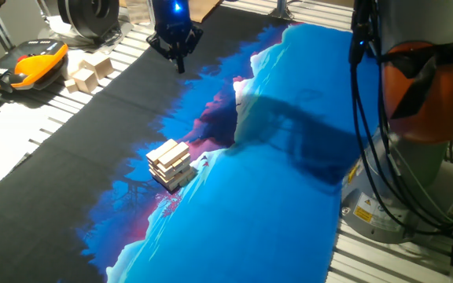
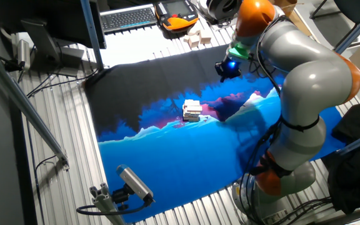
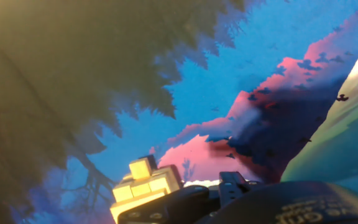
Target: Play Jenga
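Gripper (image 1: pixel 178 53) held raised above black part of mat (image 1: pixel 289 212), pointed downward, nothing held, fingers fully closed, Jenga tower (image 1: pixel 169 163) set well apart on mat's blue-pink border, arm bent over table.

We're seeing the Jenga (image 1: pixel 170 163) (image 2: pixel 192 110) (image 3: pixel 145 185) tower sitting upright on the printed mat: pale wood blocks, about four crosswise layers, slightly askew, one block protruding on top, resting where pink meets blue.
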{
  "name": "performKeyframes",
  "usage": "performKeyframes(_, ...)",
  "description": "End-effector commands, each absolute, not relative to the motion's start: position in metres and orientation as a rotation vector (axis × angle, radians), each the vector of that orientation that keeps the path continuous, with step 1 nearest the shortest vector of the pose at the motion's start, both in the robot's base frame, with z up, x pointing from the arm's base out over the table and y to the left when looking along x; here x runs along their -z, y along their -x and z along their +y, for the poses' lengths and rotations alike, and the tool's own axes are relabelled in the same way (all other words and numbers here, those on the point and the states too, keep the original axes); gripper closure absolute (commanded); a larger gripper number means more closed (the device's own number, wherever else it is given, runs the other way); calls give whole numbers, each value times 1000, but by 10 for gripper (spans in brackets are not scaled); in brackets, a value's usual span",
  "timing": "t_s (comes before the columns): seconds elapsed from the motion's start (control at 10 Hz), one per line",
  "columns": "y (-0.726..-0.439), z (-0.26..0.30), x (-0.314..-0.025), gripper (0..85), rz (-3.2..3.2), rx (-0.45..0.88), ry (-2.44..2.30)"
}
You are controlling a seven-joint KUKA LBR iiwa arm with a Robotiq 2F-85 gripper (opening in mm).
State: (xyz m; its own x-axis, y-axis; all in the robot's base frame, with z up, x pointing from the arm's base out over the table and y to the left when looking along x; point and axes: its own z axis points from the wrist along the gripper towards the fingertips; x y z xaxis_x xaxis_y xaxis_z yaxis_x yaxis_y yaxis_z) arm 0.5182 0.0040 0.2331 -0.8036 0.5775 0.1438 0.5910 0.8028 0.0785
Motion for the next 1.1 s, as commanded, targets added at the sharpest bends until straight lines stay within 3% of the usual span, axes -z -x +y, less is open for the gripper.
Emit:
performKeyframes(0.0, -520, 7, -231, 850, -2876, 166, 947)
performKeyframes(0.3, -529, 22, -221, 340, -2896, 62, 988)
performKeyframes(0.9, -559, 52, -183, 340, -2881, 70, 954)
performKeyframes(1.0, -564, 53, -177, 340, -2845, 181, 896)
